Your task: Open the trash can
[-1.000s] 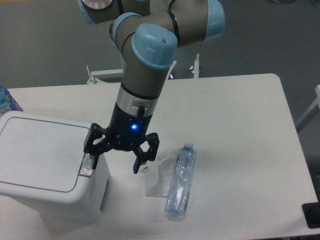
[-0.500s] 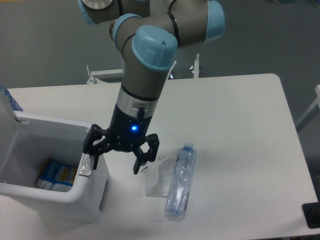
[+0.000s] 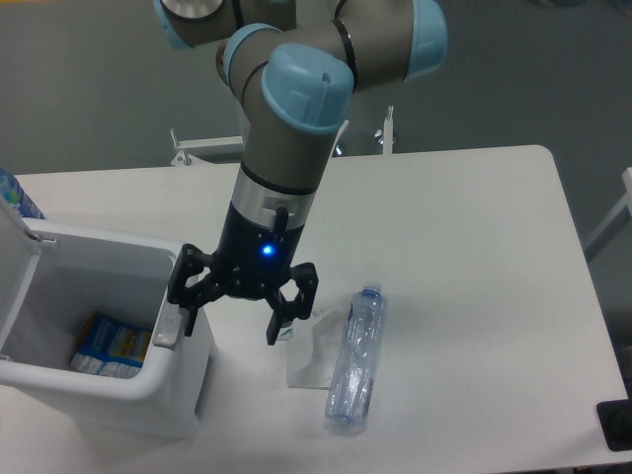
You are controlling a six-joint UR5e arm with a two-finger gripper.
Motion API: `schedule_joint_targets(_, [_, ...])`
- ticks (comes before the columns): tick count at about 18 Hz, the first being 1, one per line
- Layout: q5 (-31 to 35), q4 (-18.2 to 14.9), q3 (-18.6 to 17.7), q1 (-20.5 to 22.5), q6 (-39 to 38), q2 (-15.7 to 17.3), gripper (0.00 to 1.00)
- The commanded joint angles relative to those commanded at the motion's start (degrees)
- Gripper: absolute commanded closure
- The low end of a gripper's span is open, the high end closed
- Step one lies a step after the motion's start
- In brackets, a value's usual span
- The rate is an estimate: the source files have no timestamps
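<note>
The white trash can [image 3: 109, 390] stands at the table's front left with its lid [image 3: 12, 281] swung up on the far left side. Inside it lies a blue and yellow carton [image 3: 111, 346]. A grey latch button [image 3: 168, 332] sits on the can's right rim. My gripper [image 3: 232, 324] hangs open just right of that rim, its left finger [image 3: 188, 314] right above the button and its right finger [image 3: 275, 324] over the table. Nothing is held between the fingers.
A clear plastic bottle [image 3: 355, 357] lies on the table right of the gripper, with a crumpled clear wrapper [image 3: 314, 348] beside it. A blue object [image 3: 14, 197] peeks in at the far left edge. A metal bracket [image 3: 202, 146] stands behind the table.
One second ago the lid lay flat and shut on the can; it has since swung up to the left. The gripper has lifted very slightly from the latch button.
</note>
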Motion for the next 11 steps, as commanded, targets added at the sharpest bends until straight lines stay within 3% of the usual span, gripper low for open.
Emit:
schedule_joint_targets(4, [2.7,0.9,-0.7,3.7,4.1,-0.9,0.0])
schedule_joint_targets(11, [16.4,0.5,-8.5,7.9,27.3,-0.2,0.0])
